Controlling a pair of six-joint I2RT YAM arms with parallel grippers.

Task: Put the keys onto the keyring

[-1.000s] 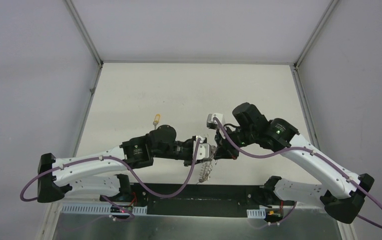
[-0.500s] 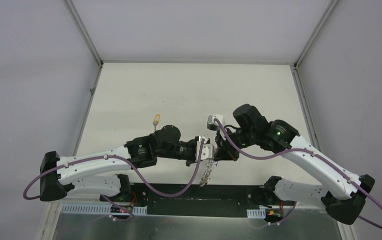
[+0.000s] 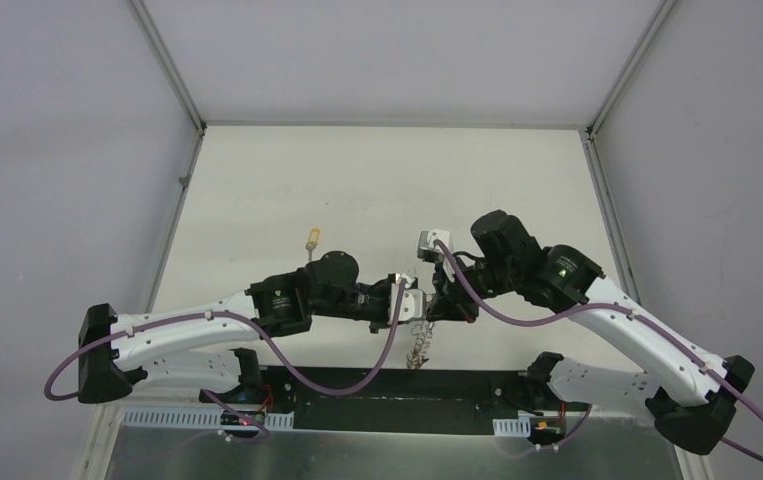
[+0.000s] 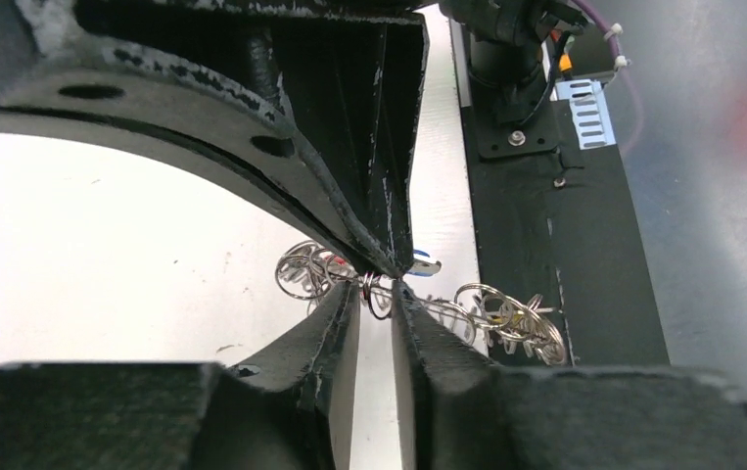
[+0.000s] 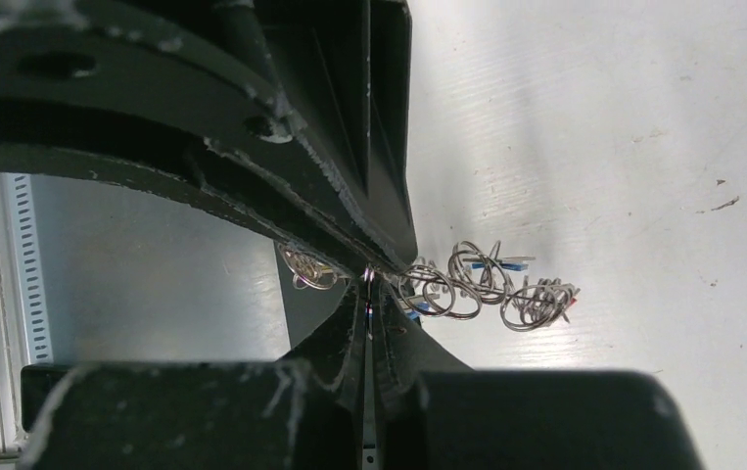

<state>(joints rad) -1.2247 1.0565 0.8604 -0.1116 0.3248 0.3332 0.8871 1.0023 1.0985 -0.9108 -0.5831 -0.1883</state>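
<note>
Left jaws are slightly open around a coil and right jaws pinch the keyring [image 3: 419,338], which dangles between them. Blue-headed key [image 5: 516,262] looks already threaded, and there's some red too. Yellow-handled screwdriver [image 3: 310,240] lies on the tabletop [image 3: 357,180], well apart from the keyring.

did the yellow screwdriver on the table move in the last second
No. The yellow screwdriver lies at the same spot just behind the left arm as before.
</note>
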